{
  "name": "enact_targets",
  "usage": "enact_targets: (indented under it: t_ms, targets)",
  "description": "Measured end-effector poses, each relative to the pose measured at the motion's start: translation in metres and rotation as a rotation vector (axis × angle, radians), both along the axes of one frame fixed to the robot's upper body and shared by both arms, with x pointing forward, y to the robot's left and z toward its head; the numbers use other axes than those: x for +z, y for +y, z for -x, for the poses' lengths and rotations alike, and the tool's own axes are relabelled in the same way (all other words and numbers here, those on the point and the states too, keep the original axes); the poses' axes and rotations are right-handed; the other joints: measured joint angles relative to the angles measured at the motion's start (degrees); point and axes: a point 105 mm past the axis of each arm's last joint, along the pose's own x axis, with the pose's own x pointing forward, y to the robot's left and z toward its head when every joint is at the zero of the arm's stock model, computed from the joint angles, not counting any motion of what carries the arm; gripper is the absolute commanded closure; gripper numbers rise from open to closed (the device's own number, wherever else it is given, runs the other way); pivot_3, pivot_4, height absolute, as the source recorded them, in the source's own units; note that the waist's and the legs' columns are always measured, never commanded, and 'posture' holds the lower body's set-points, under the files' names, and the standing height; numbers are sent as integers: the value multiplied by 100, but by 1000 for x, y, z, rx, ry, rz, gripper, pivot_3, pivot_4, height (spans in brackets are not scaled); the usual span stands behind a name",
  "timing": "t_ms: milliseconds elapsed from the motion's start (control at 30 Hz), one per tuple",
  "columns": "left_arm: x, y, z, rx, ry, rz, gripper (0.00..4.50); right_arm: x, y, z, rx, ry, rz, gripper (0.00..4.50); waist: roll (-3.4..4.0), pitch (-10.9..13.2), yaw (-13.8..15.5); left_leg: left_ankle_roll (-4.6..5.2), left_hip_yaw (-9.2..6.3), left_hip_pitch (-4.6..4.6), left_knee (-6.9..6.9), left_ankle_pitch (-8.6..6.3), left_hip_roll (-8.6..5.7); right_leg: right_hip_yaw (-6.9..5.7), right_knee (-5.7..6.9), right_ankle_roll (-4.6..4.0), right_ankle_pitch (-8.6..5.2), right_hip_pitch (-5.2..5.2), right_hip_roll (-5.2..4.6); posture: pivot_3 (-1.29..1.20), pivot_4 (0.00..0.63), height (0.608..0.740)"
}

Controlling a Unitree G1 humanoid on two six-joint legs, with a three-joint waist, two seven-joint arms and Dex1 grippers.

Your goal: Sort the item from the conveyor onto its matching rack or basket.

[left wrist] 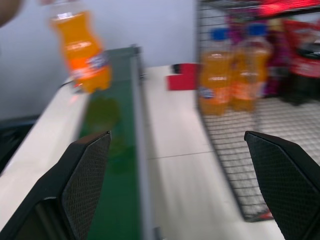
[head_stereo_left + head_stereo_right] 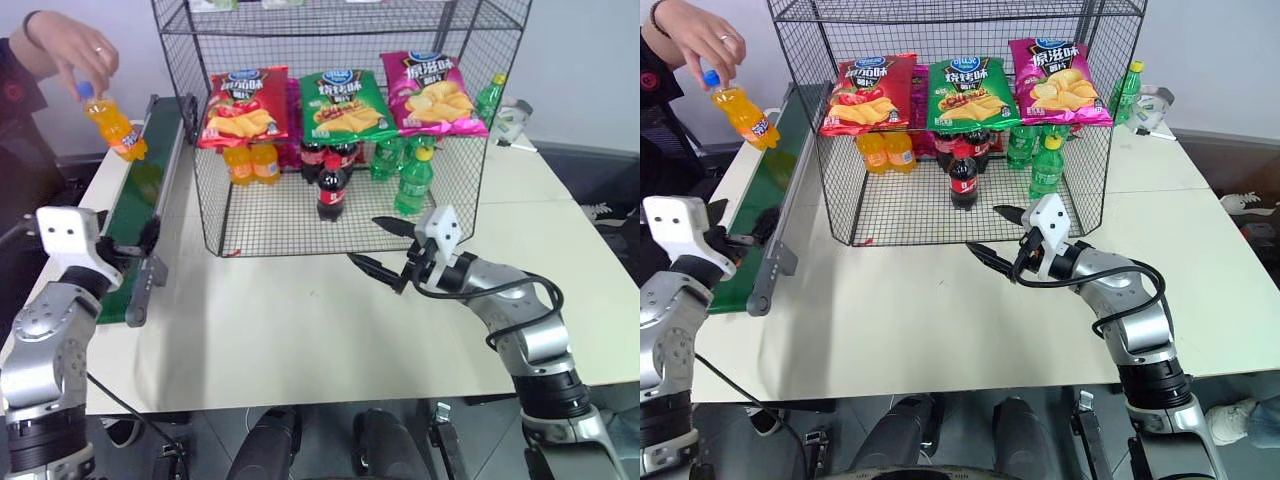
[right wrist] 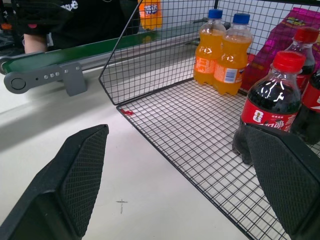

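Wire-mesh rack point(image 2: 340, 215) holds orange, cola, green bottles.

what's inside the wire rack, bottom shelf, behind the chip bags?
In the wire rack: two orange soda bottles at the conveyor side, cola bottles in the middle, green soda bottles on the far side. The chip bags cover the rear bottles' tops, so the count is unclear.

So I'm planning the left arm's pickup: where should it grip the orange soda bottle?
Grip the orange soda bottle around its labelled middle, coming from the near side. A person's hand covers its cap, and it hangs tilted.
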Motion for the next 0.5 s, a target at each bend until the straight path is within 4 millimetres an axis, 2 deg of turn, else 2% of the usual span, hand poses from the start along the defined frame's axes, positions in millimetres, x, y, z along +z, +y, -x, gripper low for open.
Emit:
enact_targets:
  t_ms: [167,500]
  targets:
    - [-3,25,8,151,-29,59,50,-3,8,2,24,11,-14,0,-1,0,1,0,0,0,2,0,-1,-1,0,0,0,0,-1,0,150,740]
    - [-11,34,14,223,-11,66,50,-3,9,2,26,13,-17,0,-1,-1,3,0,-1,1,3,0,-1,-1,0,1,0,-7,-1,0,150,740]
